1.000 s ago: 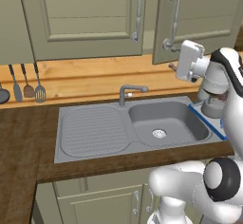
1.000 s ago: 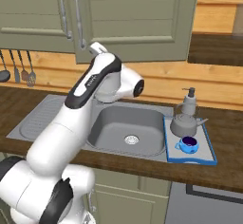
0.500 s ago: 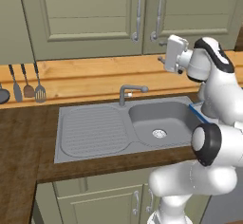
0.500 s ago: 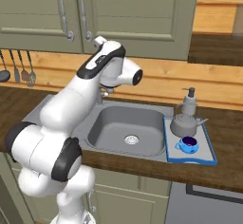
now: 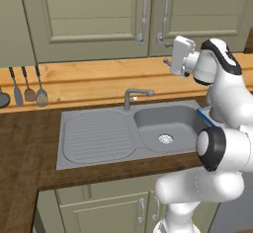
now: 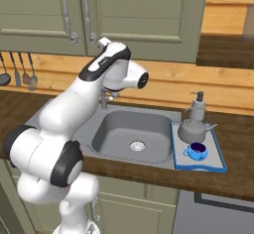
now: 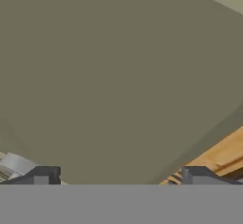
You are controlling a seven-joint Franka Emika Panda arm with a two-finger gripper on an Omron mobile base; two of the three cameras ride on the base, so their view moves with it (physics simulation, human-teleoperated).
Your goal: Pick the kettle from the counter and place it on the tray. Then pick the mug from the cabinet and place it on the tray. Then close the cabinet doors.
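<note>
The grey kettle and the small blue mug stand on the blue-rimmed tray, on the counter right of the sink. Both olive cabinet doors lie flush and shut, with their silver handles side by side. My gripper is held up at the lower edge of the right door, just right of its handle. In the hand view the gripper is open and holds nothing, with plain door panel close in front of the fingertips.
A grey soap bottle stands behind the tray. The steel sink with its drainboard and faucet lies below my arm. Utensils hang on the wooden backsplash at the left. Low cabinets run under the counter.
The right cabinet door has swung shut, its handle now next to the left one. My gripper moved left with it and stayed open.
</note>
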